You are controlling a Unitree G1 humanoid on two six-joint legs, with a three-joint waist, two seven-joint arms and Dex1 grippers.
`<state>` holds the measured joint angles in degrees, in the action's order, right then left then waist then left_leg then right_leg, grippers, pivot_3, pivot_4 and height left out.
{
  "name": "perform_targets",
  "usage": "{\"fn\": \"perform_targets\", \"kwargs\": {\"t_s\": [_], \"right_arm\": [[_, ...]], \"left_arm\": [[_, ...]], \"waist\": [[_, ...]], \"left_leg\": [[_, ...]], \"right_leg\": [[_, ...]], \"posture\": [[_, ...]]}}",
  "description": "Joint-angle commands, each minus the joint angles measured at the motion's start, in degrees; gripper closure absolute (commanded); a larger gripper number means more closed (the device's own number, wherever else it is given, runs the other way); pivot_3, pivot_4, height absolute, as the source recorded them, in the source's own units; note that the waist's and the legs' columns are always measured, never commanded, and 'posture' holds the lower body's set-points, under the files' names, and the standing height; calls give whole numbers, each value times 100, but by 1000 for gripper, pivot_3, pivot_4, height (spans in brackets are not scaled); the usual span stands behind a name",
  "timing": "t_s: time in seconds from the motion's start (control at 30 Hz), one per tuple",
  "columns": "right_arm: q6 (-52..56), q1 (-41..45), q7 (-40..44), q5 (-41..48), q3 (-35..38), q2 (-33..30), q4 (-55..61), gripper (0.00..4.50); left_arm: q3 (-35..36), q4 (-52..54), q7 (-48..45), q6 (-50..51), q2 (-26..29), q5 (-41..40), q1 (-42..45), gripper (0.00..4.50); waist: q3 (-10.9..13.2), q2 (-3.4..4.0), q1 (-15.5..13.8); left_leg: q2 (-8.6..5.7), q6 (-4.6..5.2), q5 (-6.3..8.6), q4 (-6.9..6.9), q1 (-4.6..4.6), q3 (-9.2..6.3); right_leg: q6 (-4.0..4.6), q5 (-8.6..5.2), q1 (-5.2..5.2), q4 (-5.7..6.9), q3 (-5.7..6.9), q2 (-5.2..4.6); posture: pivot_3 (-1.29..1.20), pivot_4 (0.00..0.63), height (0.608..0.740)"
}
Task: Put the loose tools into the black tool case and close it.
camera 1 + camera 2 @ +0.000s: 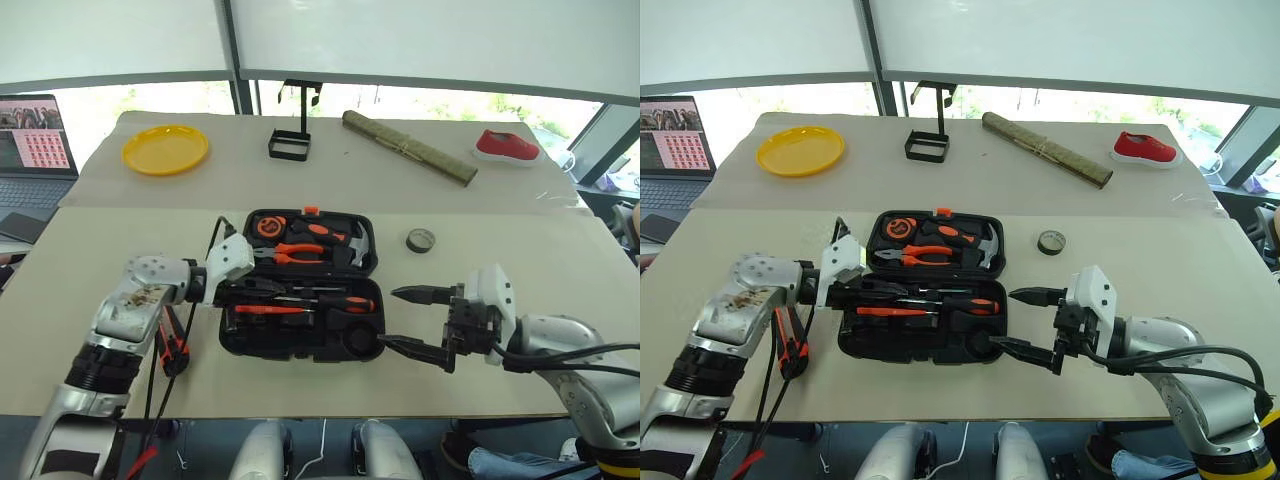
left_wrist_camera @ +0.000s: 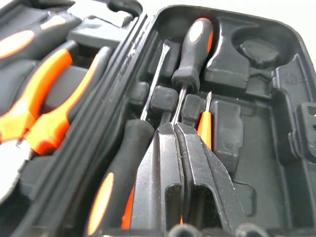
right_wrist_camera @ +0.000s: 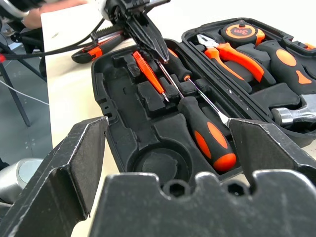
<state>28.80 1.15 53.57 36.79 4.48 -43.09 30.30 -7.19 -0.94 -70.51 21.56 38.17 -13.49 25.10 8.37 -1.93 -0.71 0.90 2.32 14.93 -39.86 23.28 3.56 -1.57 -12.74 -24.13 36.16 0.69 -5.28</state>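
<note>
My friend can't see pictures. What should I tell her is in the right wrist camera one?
An open black tool case lies on a pale table, seen between the right gripper's two wide-open black fingers. Inside lie two orange-and-black screwdrivers and a small orange one, with the left gripper, shut, reaching in above them; orange-handled pliers sit in the other half.

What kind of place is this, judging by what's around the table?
Probably an office or lab by big windows: an open laptop at a paper-covered table's edge, white roller blinds over bright glass, assorted test props.
</note>
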Motion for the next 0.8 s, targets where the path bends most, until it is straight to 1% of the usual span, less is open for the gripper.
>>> {"fn": "perform_targets", "kwargs": {"t_s": [0.03,0.17,0.27,0.37,0.63,0.8], "right_arm": [[-107,-22,-28,55,172,34,97,0],[-122,-7,-51,25,154,62,79,0],[-124,71,-101,-9,116,118,44,0],[-110,118,-125,-25,95,142,35,0],[-97,172,-199,-94,39,228,8,0],[-95,219,-213,-123,6,273,-17,0]], "left_arm": [[-27,89,11,-147,21,-38,-119,4427],[-83,61,50,-145,53,1,-196,4427],[-164,-37,27,-264,128,116,-284,4427],[-171,32,-99,-460,168,42,-405,4427],[-197,-121,113,-660,260,229,-670,4427],[-205,-260,346,-653,184,242,-718,4427]], "waist": [[0,0,0],[0,0,-1],[0,0,0],[-1,1,1],[-2,3,4],[-5,8,6]], "left_leg": [[-1,0,0,0,0,1],[1,0,0,0,-2,0],[1,0,0,0,-2,0],[1,0,0,2,-6,0],[3,0,0,3,-10,1],[3,0,0,3,-16,1]], "right_leg": [[0,0,0,0,-1,-1],[0,0,1,1,-1,-1],[0,0,1,0,-1,-1],[1,0,2,1,-2,-1],[1,0,5,1,-2,-1],[2,0,10,2,-3,-1]], "posture": [[0,150,740],[0,150,740],[0,150,740],[0,150,740],[0,150,740],[0,150,740]]}}
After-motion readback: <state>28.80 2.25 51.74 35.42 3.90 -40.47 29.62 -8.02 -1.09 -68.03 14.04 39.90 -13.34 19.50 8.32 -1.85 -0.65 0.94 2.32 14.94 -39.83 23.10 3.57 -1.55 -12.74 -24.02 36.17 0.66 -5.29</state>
